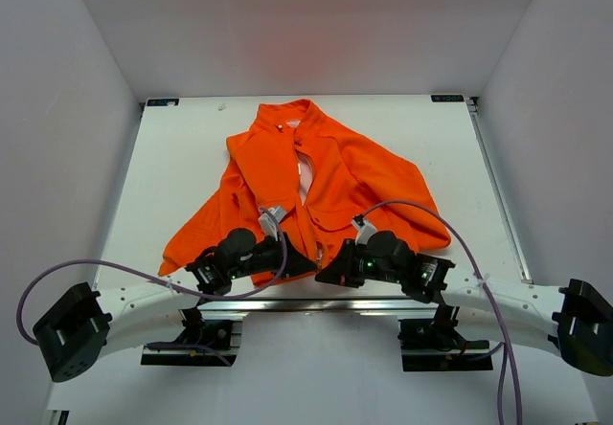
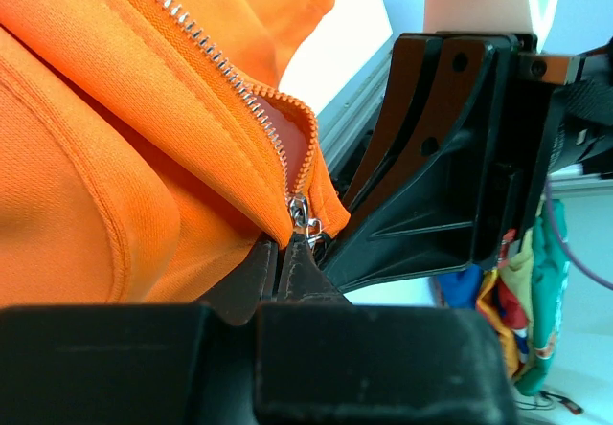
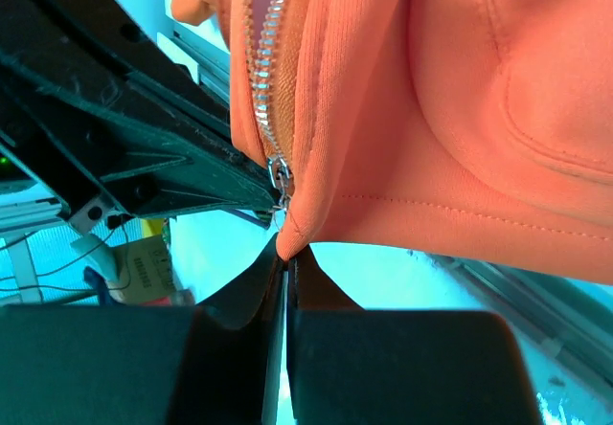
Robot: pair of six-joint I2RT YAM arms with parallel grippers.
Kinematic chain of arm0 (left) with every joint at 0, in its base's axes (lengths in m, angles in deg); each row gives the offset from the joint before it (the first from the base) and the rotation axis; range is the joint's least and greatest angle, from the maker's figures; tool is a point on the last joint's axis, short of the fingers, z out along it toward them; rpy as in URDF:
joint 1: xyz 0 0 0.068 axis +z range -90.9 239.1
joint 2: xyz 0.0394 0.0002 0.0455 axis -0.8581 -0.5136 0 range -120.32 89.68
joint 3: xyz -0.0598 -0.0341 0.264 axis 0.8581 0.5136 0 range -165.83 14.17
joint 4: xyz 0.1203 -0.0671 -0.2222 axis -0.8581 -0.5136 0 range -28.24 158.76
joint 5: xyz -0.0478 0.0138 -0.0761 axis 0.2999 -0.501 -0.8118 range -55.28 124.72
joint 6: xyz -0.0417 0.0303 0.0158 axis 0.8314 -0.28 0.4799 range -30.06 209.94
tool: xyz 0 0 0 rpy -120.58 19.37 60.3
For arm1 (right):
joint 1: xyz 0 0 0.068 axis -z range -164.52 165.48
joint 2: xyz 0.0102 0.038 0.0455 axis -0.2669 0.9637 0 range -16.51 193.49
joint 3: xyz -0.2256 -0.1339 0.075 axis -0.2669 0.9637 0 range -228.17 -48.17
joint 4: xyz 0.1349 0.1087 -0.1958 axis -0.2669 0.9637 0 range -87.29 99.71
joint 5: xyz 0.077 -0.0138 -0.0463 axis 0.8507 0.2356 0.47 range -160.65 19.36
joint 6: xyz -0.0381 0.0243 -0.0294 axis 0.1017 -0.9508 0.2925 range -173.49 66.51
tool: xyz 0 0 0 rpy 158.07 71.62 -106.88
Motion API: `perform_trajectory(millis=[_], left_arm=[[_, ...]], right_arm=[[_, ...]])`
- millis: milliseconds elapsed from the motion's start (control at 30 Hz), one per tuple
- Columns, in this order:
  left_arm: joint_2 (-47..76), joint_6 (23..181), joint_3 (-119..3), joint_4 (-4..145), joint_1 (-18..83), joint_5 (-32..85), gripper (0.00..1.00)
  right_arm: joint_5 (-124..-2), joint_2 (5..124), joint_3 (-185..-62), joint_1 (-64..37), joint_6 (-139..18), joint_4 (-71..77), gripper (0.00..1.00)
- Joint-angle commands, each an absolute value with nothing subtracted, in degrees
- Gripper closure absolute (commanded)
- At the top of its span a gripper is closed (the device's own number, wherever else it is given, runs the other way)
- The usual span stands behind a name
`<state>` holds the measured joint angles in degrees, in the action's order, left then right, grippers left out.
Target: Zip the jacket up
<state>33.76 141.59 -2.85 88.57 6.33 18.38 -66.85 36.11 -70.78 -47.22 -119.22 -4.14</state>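
Note:
The orange jacket (image 1: 316,181) lies on the white table (image 1: 192,157), collar at the far side, its front open above the hem. My left gripper (image 1: 308,264) is shut at the bottom of the zipper; in the left wrist view the gripper (image 2: 287,245) pinches the hem right under the silver zipper slider (image 2: 300,212). My right gripper (image 1: 326,274) is shut on the hem corner beside it; the right wrist view shows the gripper (image 3: 287,251) clamping the orange corner just below the slider (image 3: 280,178). The zipper teeth (image 2: 206,52) run up, unjoined.
The two grippers nearly touch at the table's near edge (image 1: 316,302). Purple cables (image 1: 450,224) loop over both arms. Grey walls enclose the table on three sides. Coloured cloths (image 2: 522,301) hang in the background in the left wrist view.

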Motion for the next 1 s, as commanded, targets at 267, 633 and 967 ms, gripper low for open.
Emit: perform_trajectory(millis=[267, 633, 967], left_arm=[[34.9, 136.4, -4.1, 86.2, 5.1, 18.3, 1.00], [36.7, 133.0, -4.7, 82.0, 5.0, 20.6, 1.00], [36.0, 131.8, -5.3, 82.3, 5.0, 19.5, 1.00]], right_arm=[[-53.4, 36.4, -78.8, -37.5, -125.4, 0.4, 1.00], [-41.6, 37.4, -78.5, -31.4, -131.9, -6.8, 1.00], [-40.2, 40.0, -77.0, -30.4, -134.8, -15.0, 0.77]])
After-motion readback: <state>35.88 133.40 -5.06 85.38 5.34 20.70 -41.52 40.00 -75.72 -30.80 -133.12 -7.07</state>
